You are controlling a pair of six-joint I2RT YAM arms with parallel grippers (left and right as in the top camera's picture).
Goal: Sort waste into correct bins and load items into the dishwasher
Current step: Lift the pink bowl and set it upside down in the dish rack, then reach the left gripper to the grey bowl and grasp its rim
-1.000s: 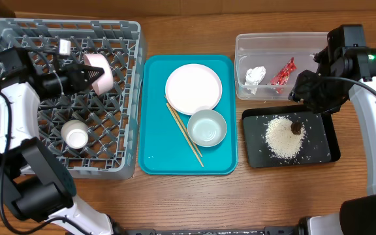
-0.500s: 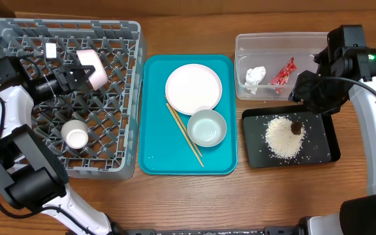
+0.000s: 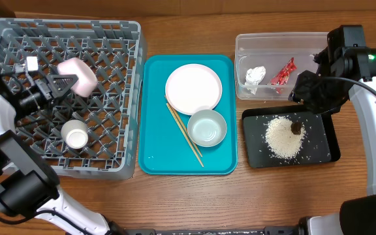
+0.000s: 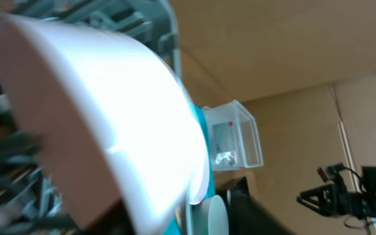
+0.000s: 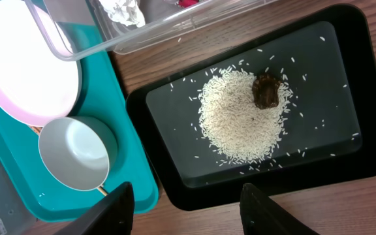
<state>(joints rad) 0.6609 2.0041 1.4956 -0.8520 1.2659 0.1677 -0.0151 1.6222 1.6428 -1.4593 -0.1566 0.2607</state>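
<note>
Letting go of the pink bowl [image 3: 78, 75] over the dish rack [image 3: 109, 39].
My left pincer [image 3: 61, 83] releases it, arm stretched across the rack; my right pincer [image 5: 191, 199] hangs spread above the black tray [image 5: 364, 130].

In the left wrist view the pale pink bowl [image 4: 103, 111] is a close blur cut by the top and left edges, and a dark finger of the left gripper [image 3: 62, 85] shows there. In the right wrist view the top edge cuts the clear tub [image 5: 175, 27], tissue wad [image 5: 124, 10] and red wrapper [image 5: 189, 2], and the bottom edge cuts the right gripper [image 5: 187, 199]
</note>
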